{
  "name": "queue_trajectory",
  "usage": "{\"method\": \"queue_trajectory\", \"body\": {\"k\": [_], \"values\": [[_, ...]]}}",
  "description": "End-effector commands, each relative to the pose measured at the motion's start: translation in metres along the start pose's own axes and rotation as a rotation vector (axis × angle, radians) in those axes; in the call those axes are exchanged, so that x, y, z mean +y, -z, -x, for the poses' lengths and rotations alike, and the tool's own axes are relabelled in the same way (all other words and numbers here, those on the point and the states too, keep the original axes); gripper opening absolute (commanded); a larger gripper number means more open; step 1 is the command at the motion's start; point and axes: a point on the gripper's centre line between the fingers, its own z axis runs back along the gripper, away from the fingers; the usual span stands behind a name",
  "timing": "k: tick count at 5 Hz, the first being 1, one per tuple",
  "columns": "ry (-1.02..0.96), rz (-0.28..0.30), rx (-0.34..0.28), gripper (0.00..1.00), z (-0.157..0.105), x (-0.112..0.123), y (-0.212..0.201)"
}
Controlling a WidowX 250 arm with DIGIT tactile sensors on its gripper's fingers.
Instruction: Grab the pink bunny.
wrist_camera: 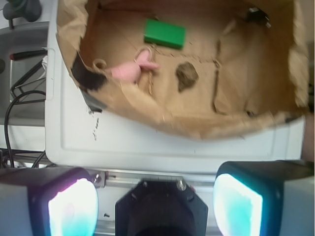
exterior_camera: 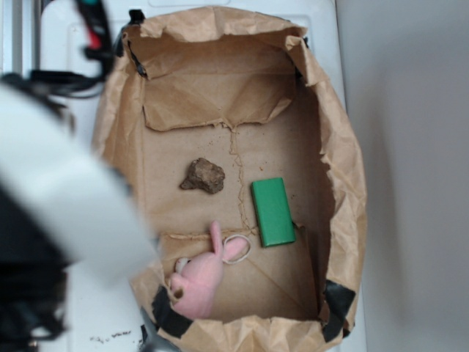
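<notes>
The pink bunny [exterior_camera: 200,279] lies at the near end of the brown paper-lined box [exterior_camera: 341,147], ears toward the green block, one ear pale inside. In the wrist view the pink bunny [wrist_camera: 129,70] shows small near the box's left end, far from the jaws. My gripper [wrist_camera: 155,206] hangs outside the box over the white surface, open, its two glowing pads wide apart with nothing between them. In the exterior view only the blurred white arm [exterior_camera: 66,198] shows at the left; the fingers are hidden there.
A green rectangular block [exterior_camera: 272,211] lies right of the bunny's ears, and a brown rock-like lump [exterior_camera: 204,176] sits mid-box. The paper walls stand crumpled around the box. Black cables [wrist_camera: 19,98] lie beside the white base [wrist_camera: 162,147].
</notes>
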Motion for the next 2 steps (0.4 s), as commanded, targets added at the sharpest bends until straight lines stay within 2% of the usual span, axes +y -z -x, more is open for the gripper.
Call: {"method": "queue_trajectory", "body": {"k": [1,2], "values": [[0.082,-0.023,-0.067,1.00,-0.037,0.014,0.033],[0.063,-0.034,-0.090,1.00,-0.048,0.024,0.054]]}}
